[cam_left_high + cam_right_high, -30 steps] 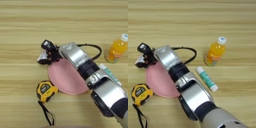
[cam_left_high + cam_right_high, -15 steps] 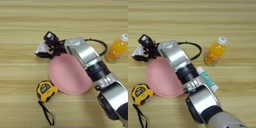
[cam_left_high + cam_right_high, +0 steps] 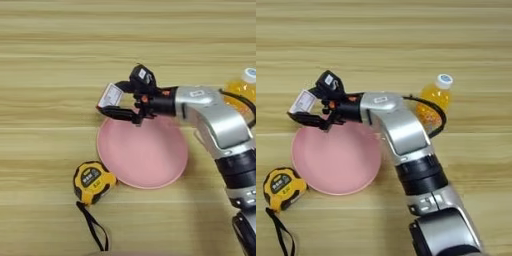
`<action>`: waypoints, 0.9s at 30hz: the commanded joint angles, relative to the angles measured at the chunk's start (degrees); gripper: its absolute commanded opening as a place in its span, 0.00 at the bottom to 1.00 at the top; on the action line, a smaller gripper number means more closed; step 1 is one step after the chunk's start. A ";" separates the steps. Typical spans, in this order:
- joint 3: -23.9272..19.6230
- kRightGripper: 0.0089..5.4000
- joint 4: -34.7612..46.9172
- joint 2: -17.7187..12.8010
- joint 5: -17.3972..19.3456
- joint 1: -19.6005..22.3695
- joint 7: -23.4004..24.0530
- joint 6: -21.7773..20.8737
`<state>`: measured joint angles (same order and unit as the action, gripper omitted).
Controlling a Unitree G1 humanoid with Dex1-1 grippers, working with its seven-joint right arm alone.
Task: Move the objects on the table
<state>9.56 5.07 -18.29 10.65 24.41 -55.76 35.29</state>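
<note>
Forearm [image 3: 215, 117] reaches leftward across centre frame, fingers [image 3: 120, 114] clamped on the red-white box [image 3: 110, 95] above the pink plate's [image 3: 142, 155] upper-left rim, bare tabletop [image 3: 60, 45] beyond.

We see the wide light-brown wooden table [image 3: 60, 60], its grain striped horizontally, filling both views edge to edge.

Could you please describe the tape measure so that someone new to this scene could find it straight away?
Start at the round pink plate in the middle of the light-brown wooden table. Just off the plate's lower-left rim lies the yellow-black tape measure, with a black strap trailing toward the near edge. It is the only yellow-and-black thing, and lies apart from the hand.
</note>
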 commanded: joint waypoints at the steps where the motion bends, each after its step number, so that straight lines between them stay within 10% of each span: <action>1: -3.64 0.73 2.98 -2.41 2.83 0.71 -0.35 -5.67; 11: -9.51 0.73 0.07 -2.45 10.07 -7.31 -5.03 -16.25; 27: -10.95 0.73 -7.06 -6.90 6.70 -16.12 -10.26 -36.30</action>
<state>-1.18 -2.91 -22.63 18.21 6.13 -66.95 1.50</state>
